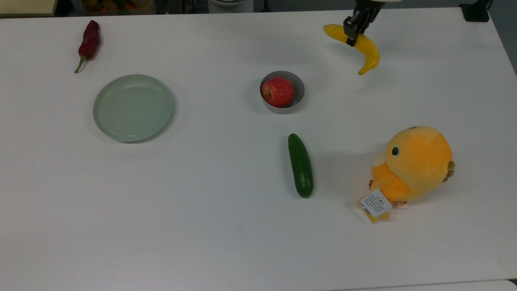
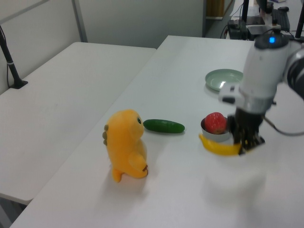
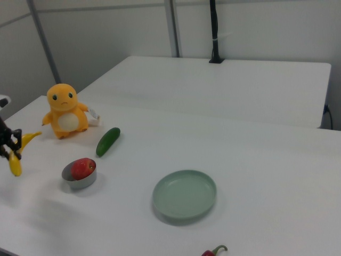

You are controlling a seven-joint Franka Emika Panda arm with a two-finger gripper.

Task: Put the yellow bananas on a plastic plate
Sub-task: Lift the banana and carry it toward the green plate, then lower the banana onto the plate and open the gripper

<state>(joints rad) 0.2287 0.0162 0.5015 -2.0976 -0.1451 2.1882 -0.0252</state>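
Banana (image 1: 365, 47) first: it hangs in the air, pinched in the middle by the gripper (image 1: 350, 35), with its shadow on the white table (image 1: 226, 226) below in the left view. So the pick-up is done. The carry and the set-down are left. The mint-green plate (image 1: 133, 107) has nothing on it and sits well apart from the banana, past the grey bowl (image 1: 299, 95) with the red apple (image 1: 278, 91). The top view shows how far the plate is; the left view shows the banana is off the table.
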